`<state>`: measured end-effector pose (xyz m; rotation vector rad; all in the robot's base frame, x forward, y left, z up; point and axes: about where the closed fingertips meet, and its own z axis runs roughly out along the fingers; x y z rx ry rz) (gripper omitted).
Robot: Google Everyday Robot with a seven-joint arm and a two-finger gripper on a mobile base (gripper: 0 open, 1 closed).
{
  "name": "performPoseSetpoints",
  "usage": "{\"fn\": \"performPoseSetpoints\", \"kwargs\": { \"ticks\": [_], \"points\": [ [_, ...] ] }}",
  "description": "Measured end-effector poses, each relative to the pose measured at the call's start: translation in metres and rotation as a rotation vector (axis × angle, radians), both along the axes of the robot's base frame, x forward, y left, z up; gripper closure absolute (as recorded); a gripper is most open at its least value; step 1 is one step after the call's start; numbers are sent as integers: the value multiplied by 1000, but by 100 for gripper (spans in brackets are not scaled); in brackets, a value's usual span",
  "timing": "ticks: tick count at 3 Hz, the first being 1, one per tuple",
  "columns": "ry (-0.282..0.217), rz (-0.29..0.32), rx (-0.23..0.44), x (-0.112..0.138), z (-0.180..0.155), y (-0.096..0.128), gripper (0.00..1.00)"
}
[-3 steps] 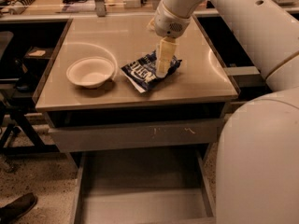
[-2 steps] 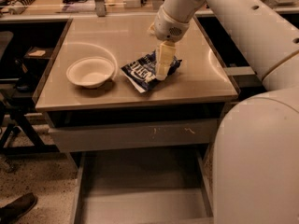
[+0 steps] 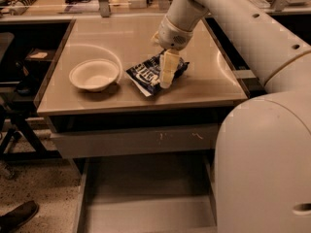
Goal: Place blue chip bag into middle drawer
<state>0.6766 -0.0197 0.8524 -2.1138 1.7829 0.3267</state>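
The blue chip bag [image 3: 151, 74], dark blue with white lettering, lies on the tan table top [image 3: 121, 38] near its middle front. My gripper [image 3: 165, 81] hangs from the cream arm and points down onto the bag's right half, touching or nearly touching it. The bag still rests on the table. The middle drawer [image 3: 146, 198] stands pulled open below the table, with a flat grey floor and low side walls.
A white round bowl [image 3: 94, 74] sits on the table left of the bag. A closed drawer front with pale scratch marks [image 3: 136, 141] lies just under the table top. My large white body [image 3: 267, 169] fills the right foreground. A shoe [image 3: 17, 216] is at the floor's bottom left.
My gripper has dropped slightly lower onto the bag. The bag and the bowl have not moved. My body takes up a little more of the right side.
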Motion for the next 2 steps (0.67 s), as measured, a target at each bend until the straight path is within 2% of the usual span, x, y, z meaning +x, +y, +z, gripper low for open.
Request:
{"fn": "performPoseSetpoints", "kwargs": {
  "ticks": [1, 2],
  "points": [
    [42, 8, 11, 0, -20, 3, 0],
    [42, 8, 11, 0, -20, 3, 1]
  ]
}}
